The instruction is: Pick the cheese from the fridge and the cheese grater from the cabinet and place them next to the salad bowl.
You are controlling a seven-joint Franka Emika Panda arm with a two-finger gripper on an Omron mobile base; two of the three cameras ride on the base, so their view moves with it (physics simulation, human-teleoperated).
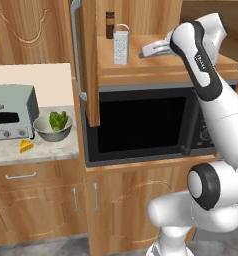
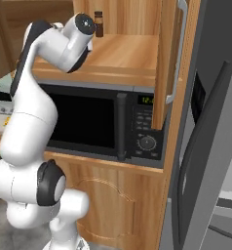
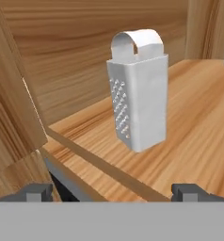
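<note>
In the hand view the gripper (image 3: pixel 112 192) stands wide apart and holds nothing, its two dark fingertips (image 3: pixel 37 192) rising at the bottom edge just short of the front lip of the shelf. Past that lip the cheese grater (image 3: pixel 139 94) stands upright on the wooden shelf of the cabinet (image 1: pixel 156 67), centred between the jaws but clear of them, its holed face turned to the left and its looped handle at the top. From the left base view the cabinet door (image 1: pixel 87 60) hangs open with its long silver bar handle toward the counter, and a dark brown bottle (image 1: pixel 110 25) stands just behind the grater near the back wall. Under the shelf sits the black microwave (image 1: pixel 141 125). To the left, on the pale counter (image 1: pixel 46 152), the salad bowl (image 1: pixel 53 127) rests beside the toaster oven (image 1: pixel 11 112), and the cheese (image 1: pixel 26 146) lies just in front of the bowl. In the right base view the fridge (image 2: pixel 213 136) stands at the right of the cabinet unit.
</note>
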